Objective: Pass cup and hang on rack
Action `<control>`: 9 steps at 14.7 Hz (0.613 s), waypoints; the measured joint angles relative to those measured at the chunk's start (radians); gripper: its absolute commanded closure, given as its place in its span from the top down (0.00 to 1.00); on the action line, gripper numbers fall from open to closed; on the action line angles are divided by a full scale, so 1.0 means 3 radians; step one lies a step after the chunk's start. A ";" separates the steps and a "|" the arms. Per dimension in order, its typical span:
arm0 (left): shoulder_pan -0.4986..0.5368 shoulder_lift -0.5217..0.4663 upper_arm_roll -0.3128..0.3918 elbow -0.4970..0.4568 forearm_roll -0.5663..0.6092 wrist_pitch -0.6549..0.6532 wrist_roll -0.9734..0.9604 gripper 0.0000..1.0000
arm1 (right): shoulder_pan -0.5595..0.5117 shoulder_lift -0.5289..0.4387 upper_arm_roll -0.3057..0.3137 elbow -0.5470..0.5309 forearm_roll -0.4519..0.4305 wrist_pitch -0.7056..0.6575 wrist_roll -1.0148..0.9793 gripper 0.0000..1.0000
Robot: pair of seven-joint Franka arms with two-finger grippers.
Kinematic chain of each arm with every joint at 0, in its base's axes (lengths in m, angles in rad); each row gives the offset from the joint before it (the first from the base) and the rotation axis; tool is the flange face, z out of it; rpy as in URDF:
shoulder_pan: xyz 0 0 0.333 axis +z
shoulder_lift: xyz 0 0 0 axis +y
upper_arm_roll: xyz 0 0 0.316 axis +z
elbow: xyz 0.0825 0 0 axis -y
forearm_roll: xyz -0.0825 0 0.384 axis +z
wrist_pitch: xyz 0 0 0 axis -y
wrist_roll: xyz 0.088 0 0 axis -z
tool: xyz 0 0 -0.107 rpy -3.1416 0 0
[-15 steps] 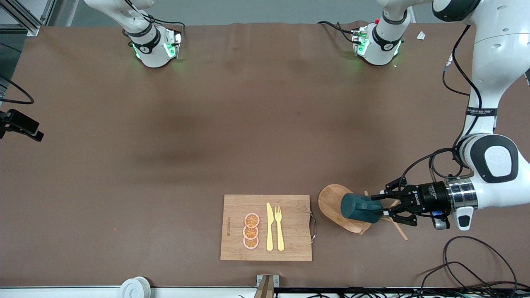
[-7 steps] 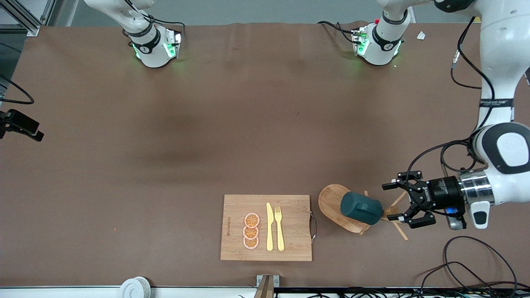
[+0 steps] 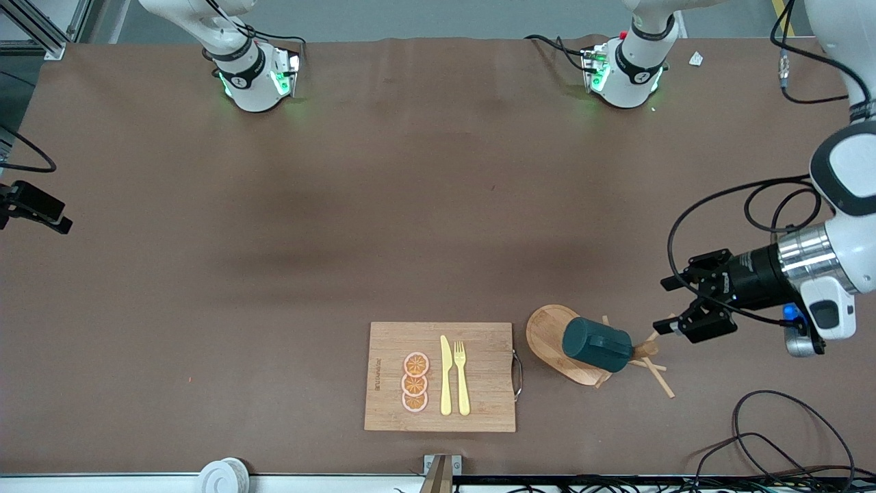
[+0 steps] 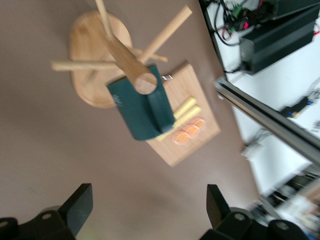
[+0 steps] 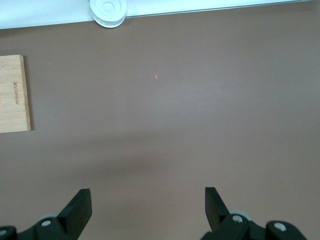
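The table (image 3: 410, 205) carries, largest first, a cutting board (image 3: 390, 342) holding a knife (image 3: 445, 376), a fork (image 3: 462, 376) and orange slices (image 3: 415, 382); just beside the board, toward the left arm's end, stands the rack (image 3: 547, 329), and on the rack hangs the cup (image 3: 594, 344), dark teal, tipped on its side against the post. The left gripper (image 3: 674, 305) is in the air over bare table beside the rack, toward the left arm's end, jaws apart and holding nothing. The right gripper (image 5: 147, 210) is at the left edge of the front view; its wrist view shows wide-spread empty fingers over bare table, the arm seemingly waiting. By my reading the cup is hung and the task nearly complete. The risk is that the cup may sit shallow on its peg: a brush from the left gripper could knock it loose or tip the light rack. The handle's seat on the peg is hidden by the cup's body, so how firmly it hangs cannot be told.
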State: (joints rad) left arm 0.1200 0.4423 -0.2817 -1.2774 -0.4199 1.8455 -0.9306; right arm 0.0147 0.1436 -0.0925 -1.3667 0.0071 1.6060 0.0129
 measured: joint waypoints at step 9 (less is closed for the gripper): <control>0.0030 -0.0469 -0.0224 -0.0002 0.1703 -0.0614 0.1216 1.00 | -0.0022 0.0000 -0.0003 0.0001 0.0000 0.0002 -0.0001 1.00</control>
State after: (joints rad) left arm 0.1290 0.3016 -0.3489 -1.2781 0.0909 1.6612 -0.5659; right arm 0.0080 0.1436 -0.0933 -1.3664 0.0071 1.6066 0.0127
